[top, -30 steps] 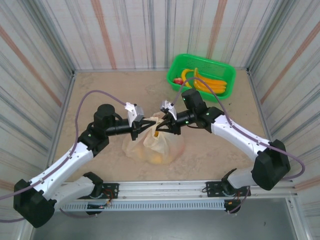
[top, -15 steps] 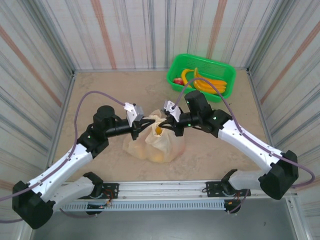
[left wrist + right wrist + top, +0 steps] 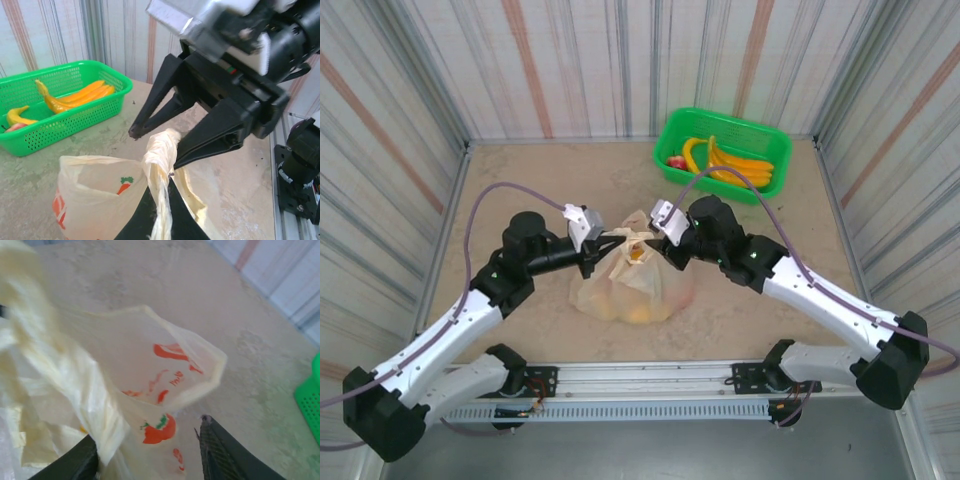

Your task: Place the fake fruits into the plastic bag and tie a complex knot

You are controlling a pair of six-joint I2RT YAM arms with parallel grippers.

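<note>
Over the last second the right arm has swung its elbow outward and brought the right gripper round to face the left gripper across the top of the plastic bag. Its jaws stand released, straddling the twisted handle strip. The left gripper appears clenched on that strip lower down, holding it upright. Judgement: a wrap or handover is being set up, and no knot is formed yet. The bag sits mid-table between the arms, an orange fruit showing through its film. The bananas and a red fruit lie in the green basket, so loading looks incomplete. The grippers are nose to nose, leaving little working room, and the loose mouth flap hangs just beside the strip.
</note>
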